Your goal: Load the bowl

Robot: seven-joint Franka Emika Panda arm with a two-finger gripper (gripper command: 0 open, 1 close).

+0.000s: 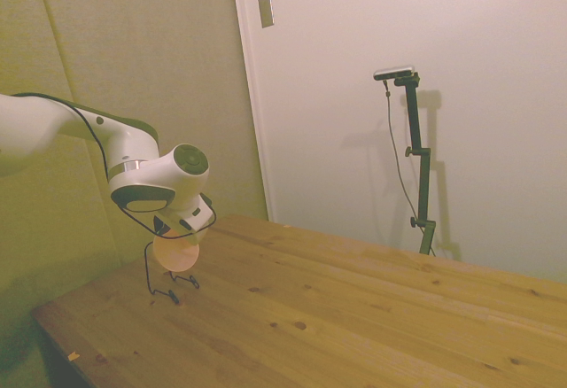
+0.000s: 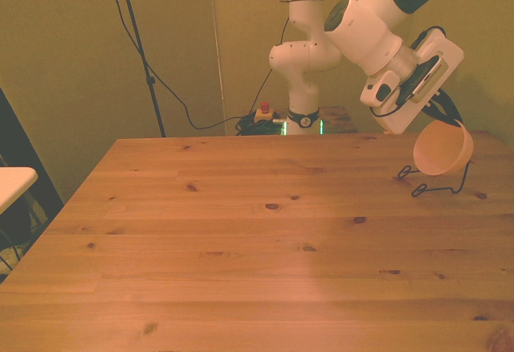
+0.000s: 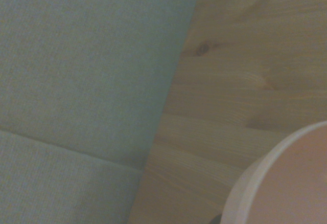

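Just below the fingers [image 2: 444, 112], the bowl [image 2: 442, 149] hangs tilted.

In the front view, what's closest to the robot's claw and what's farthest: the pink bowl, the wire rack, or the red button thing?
1. Bowl, right at the claw.
2. Wire rack, just below, on the table.
3. Red button, far off toward the front view's left.

A wooden table [image 2: 241, 231] of pale knotty planks fills the scene. Directly on it stands a thin black wire rack [image 2: 438, 185], just below the gripper [image 2: 446, 116], near the table's corner. A small orange scrap [image 1: 73, 356] lies on the tabletop, well apart from the gripper.
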